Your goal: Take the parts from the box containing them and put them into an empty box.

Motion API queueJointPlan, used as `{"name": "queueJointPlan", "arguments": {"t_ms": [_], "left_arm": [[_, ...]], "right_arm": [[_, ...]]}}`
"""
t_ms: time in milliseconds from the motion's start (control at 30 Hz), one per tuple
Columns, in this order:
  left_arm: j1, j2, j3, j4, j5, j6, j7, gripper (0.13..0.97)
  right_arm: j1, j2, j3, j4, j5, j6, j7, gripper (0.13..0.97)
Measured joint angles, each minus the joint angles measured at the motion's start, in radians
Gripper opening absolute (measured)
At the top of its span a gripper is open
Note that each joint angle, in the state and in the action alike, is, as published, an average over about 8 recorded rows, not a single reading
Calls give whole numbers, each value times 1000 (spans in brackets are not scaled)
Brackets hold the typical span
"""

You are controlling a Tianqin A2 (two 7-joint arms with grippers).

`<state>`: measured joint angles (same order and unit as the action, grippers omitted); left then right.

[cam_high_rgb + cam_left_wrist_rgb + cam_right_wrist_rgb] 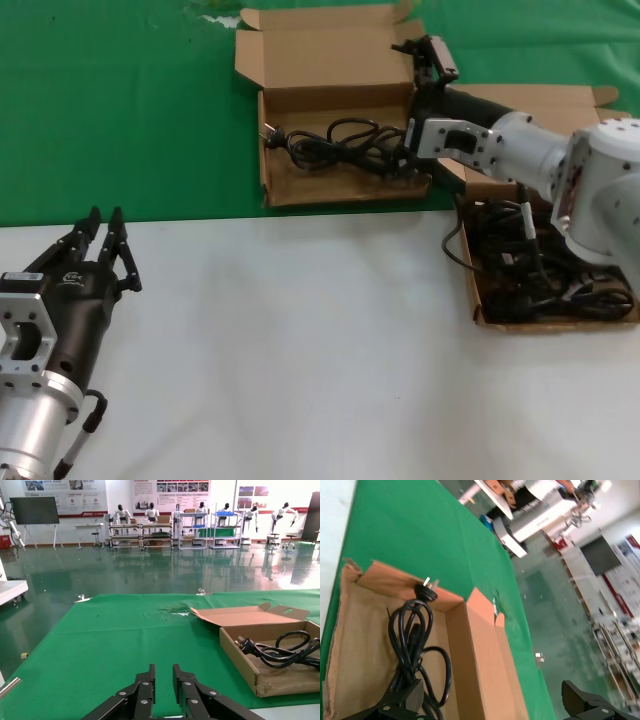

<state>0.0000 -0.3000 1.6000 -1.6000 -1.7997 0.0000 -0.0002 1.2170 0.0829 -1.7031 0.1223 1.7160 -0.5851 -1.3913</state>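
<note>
Nearest, the left gripper [104,222] hovers idle above the white table [300,340], jaws nearly closed on nothing. Beyond it, on the green cloth [110,110], the right gripper [408,160] reaches with spread jaws into the box [330,100], over one cord [340,140]. Right of that box, the box containing them [560,320] holds more cords [540,270].
</note>
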Motion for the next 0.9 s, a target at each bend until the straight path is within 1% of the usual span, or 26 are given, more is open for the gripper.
{"name": "queueJointPlan", "arguments": {"t_ms": [233, 267, 533, 567, 833, 867, 900], "left_arm": [[0, 0, 0, 0, 0, 0, 0, 253], [0, 0, 0, 0, 0, 0, 0, 253], [0, 0, 0, 0, 0, 0, 0, 408], [0, 0, 0, 0, 0, 0, 0, 408], [0, 0, 0, 0, 0, 0, 0, 624], [0, 0, 0, 0, 0, 0, 0, 624], [0, 0, 0, 0, 0, 0, 0, 646]], "right_arm": [[-114, 20, 10, 137, 8, 54, 129, 953], [-131, 23, 11, 158, 9, 62, 149, 955], [-269, 48, 23, 327, 19, 129, 308, 966], [-286, 51, 24, 347, 20, 137, 327, 966], [-425, 76, 36, 516, 29, 204, 486, 966], [-442, 79, 37, 537, 31, 213, 505, 966], [-460, 82, 39, 558, 32, 221, 525, 966]]}}
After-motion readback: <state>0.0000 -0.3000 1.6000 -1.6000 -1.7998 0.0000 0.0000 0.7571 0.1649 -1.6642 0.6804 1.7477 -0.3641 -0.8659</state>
